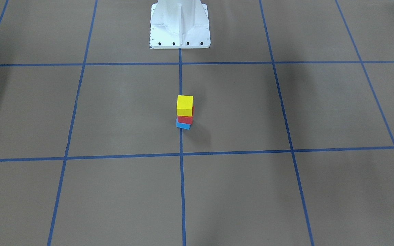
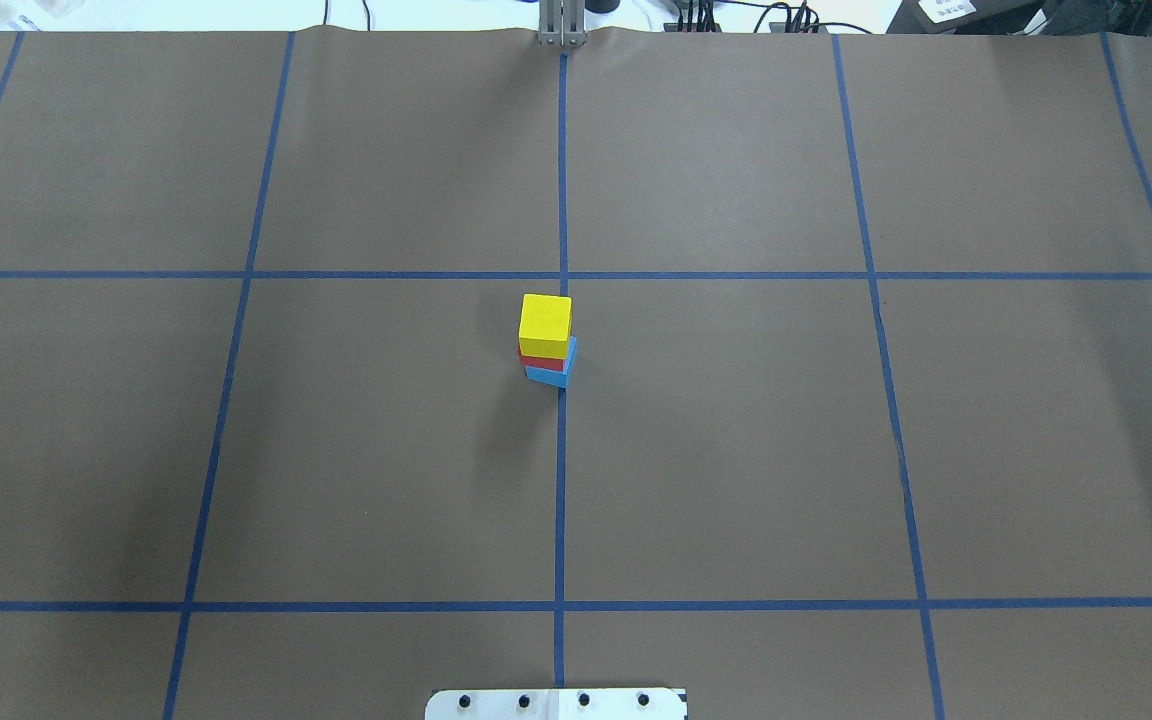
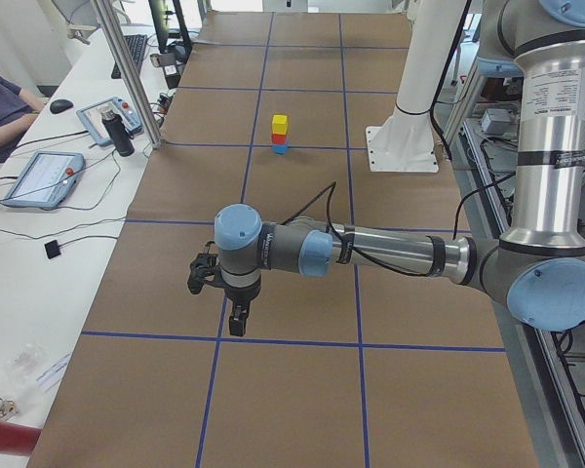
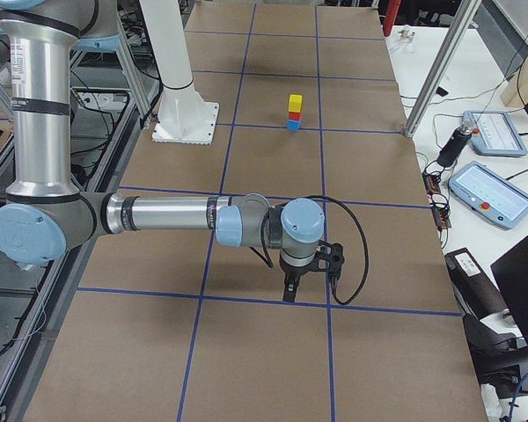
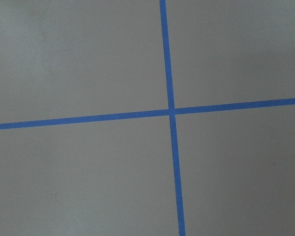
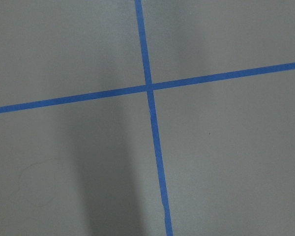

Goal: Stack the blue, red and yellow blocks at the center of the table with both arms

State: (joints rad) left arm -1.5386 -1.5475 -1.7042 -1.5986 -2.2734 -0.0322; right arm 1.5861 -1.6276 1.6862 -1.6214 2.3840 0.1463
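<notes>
Reading the stack as done: yellow block (image 1: 185, 105) on red block (image 1: 185, 119) on blue block (image 1: 183, 125) at table (image 1: 286, 191) centre, slightly twisted; light rigid smooth cubes, pinch opposite flat faces mid-height; left gripper (image 3: 236, 327) and right gripper (image 4: 290, 290) well apart from it, can't tell jaw width

A brown paper table cover (image 2: 386, 450) carries a grid of blue tape lines (image 2: 561, 500). On the white side bench (image 3: 19, 283) lie a grey screen pendant (image 3: 41, 178) and a black computer mouse (image 3: 60, 105). A black cylinder (image 3: 124, 135) stands upright near a person's dark-sleeved arm (image 3: 0, 112).
</notes>
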